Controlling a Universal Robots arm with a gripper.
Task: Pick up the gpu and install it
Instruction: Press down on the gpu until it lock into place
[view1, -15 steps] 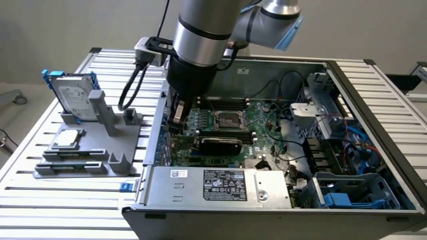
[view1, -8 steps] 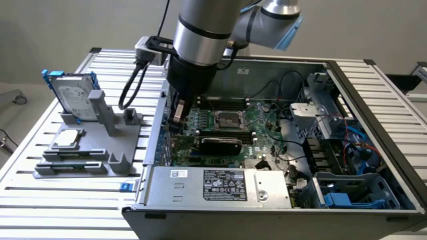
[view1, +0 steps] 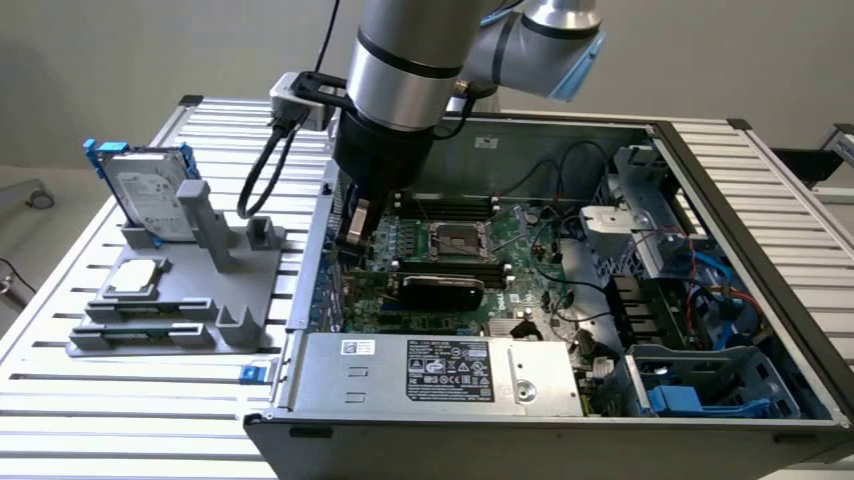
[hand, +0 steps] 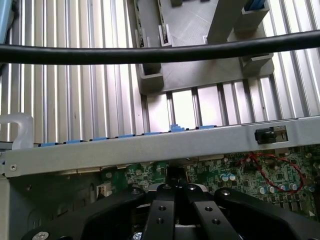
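The gpu shows its black cooler face inside the open computer case, standing on edge across the green motherboard just below the processor socket. My gripper hangs low inside the case by its wall on the exterior view's left, a short way from the card's end. In the wrist view the gripper has its black fingers drawn together, shut, with no card between them. They hover over the motherboard right behind the case's grey wall.
A grey holder on the slatted table carries a silver hard drive with blue rails and a small silver chip. The power supply fills the case's front. A black cable crosses the wrist view.
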